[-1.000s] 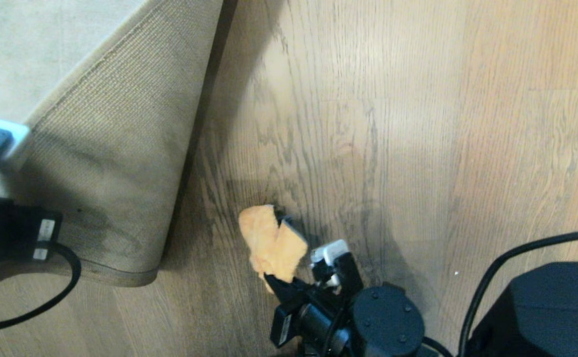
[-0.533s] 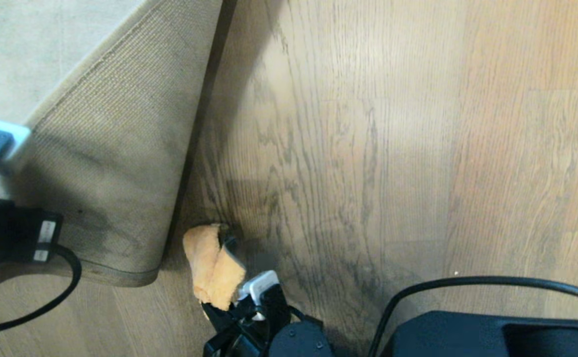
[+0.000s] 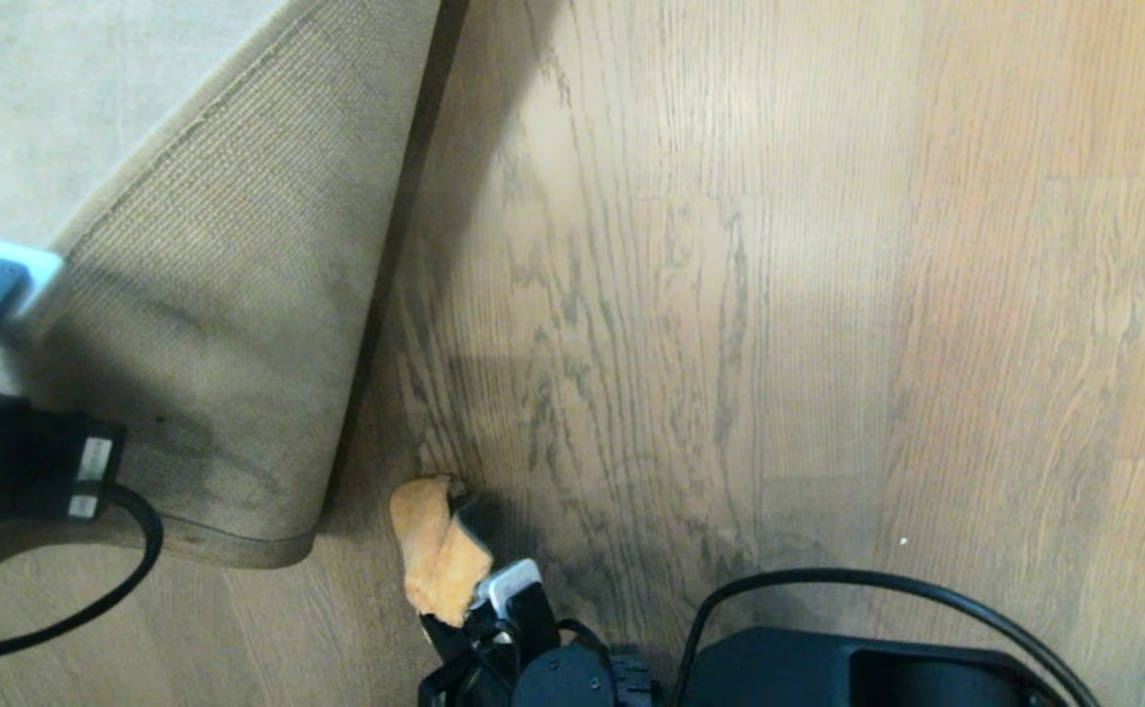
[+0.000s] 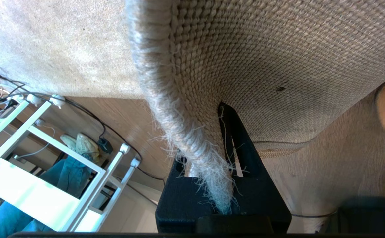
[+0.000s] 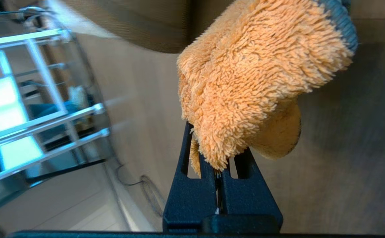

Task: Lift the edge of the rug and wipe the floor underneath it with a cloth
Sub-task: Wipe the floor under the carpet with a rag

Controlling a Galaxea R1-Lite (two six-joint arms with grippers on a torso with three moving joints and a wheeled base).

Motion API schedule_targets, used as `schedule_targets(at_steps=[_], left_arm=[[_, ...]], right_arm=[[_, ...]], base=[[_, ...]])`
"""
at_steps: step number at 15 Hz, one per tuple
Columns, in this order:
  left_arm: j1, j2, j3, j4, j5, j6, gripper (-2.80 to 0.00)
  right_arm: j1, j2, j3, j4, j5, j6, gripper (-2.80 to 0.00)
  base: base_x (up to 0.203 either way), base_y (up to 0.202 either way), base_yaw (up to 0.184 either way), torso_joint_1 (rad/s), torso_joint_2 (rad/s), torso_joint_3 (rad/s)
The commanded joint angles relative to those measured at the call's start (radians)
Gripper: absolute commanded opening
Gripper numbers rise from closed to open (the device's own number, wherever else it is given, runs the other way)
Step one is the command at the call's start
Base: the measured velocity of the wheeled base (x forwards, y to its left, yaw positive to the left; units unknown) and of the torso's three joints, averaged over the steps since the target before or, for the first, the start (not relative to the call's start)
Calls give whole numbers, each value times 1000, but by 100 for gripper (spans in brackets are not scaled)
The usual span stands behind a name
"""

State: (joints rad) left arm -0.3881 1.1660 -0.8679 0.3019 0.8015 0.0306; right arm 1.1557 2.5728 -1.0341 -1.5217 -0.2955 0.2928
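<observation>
A white metal rack (image 4: pixel 47 172) with thin rails stands beyond the rug, with black cables (image 4: pixel 90 115) trailing along the floor beside it and a pair of pale shoes (image 4: pixel 80 143) lying behind it; nothing lies between the cloth and the folded rug. The pale grey-beige short-pile rug edge (image 3: pixel 239 393) is folded back at about 9 o'clock in the head view, its brownish-tan woven backing facing up, coarse and ribbed, with a bound border and frayed fibres at the pinched corner (image 4: pixel 212 185); the brown oak-look plank floor (image 3: pixel 779 295), dark wavy grain with a slight sheen, lies bare from 12 to 3 o'clock. The small fluffy orange-yellow microfibre cloth (image 3: pixel 440 555), with thin dark trim, sits bunched at about 6 o'clock, just right of the folded rug's corner and down at the floor. The left gripper (image 4: pixel 227 148), at the 9 o'clock edge, is clamped on the rug's corner, holding it raised; the right gripper (image 5: pixel 220 165), low at 6 o'clock with its arm folded close to the base, has its black jaws pinched on the cloth's lower end.
</observation>
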Motion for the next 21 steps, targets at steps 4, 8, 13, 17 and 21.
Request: schedule_targets(at_steps=[4,8,13,17,21], left_arm=[[0,6,0,2,5,0,-280],[-3,8,0,2,4,0,-280],[-3,17,0,2,2,2,-280],[-3,15,-2,2,4,2,-280],[-3,15,-3,2,7,2,-280]], right_arm=[[-139,-78,68,-41,-15,-1,-280],[-231,-251,217,-41,-14,0,-280],[-266,-530,477,-42,-9,2,-280],[-266,-640,593,-43,-8,-4,-280],[-200,-645,588,-43,-8,-20,-280]], base=[[0,0,0,0,0,0],[0,0,0,0,0,0],[0,0,0,0,0,0],[0,0,0,0,0,0],[0,0,0,0,0,0]])
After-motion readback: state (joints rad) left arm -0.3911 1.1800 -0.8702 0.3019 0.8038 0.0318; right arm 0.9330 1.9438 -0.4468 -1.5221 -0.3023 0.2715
